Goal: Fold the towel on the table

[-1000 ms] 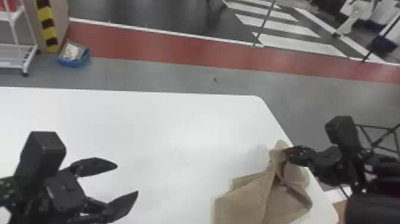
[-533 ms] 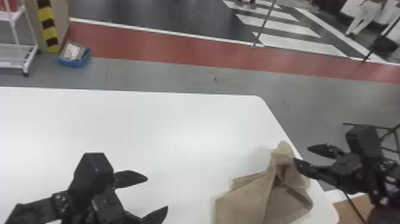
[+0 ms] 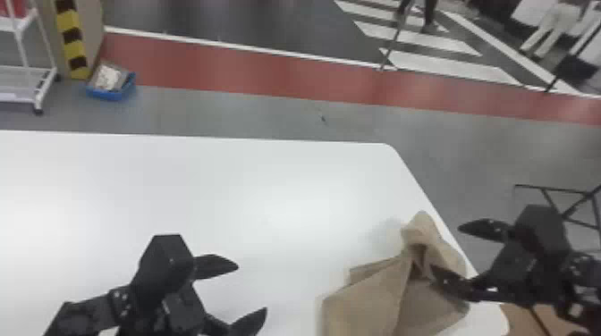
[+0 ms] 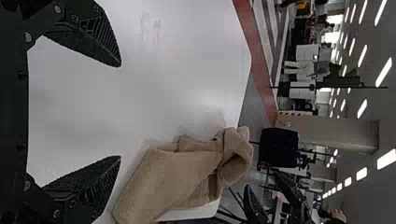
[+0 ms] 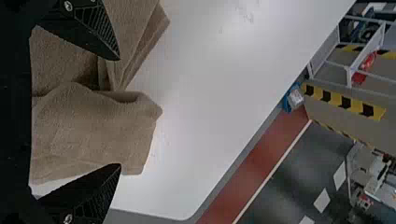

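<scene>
One crumpled tan cloth towel [image 3: 366,301] lies near the right-hand edge of a rectangular white table [image 3: 201,187]. The black two-fingered right gripper [image 3: 449,250], spread at the towel's bunched end, grasps nothing; the black two-fingered left gripper [image 3: 251,289], also parted, is empty. Layers overlap without a neat fold; flattening, aligning and folding apparently remain.
</scene>
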Motion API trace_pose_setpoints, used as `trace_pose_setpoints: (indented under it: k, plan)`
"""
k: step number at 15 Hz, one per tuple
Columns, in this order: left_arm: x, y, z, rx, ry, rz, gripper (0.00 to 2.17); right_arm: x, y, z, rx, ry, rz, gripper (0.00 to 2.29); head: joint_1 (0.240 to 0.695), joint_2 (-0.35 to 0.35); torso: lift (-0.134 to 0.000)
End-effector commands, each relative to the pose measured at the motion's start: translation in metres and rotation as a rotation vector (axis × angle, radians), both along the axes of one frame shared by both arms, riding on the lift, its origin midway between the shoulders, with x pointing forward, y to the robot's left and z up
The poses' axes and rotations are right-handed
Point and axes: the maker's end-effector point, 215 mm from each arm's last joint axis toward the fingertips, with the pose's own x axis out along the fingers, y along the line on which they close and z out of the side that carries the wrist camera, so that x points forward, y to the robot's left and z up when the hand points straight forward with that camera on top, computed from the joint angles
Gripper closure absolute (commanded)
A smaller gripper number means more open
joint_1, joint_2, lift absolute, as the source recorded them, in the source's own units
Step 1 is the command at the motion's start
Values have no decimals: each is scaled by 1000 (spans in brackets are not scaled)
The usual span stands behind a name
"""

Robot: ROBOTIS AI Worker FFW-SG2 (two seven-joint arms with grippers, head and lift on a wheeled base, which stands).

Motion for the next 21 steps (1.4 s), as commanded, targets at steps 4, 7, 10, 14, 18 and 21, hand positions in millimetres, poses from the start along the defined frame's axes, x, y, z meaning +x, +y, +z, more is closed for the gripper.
trace_pose_setpoints:
  k: [4,7,10,14,18,21]
  plan:
    - [4,7,1,9,-8,16,215,0,69,-53,72,135,86,70,695,-350,-124]
    - [3,10,0,15,-7,20,215,-4,84,-86,91,242,52,137,695,-350,-124]
    - [3,12,-1,16,-6,25,215,-4,90,-90,95,256,57,414,695,-350,-124]
    - [2,12,-1,16,-6,25,215,-6,87,-94,104,274,28,974,695,-350,-124]
    - [2,13,-1,16,-6,26,215,-9,87,-102,108,299,15,974,695,-350,-124]
    - [0,13,-1,15,-4,25,215,-8,88,-105,111,310,12,1659,695,-350,-124]
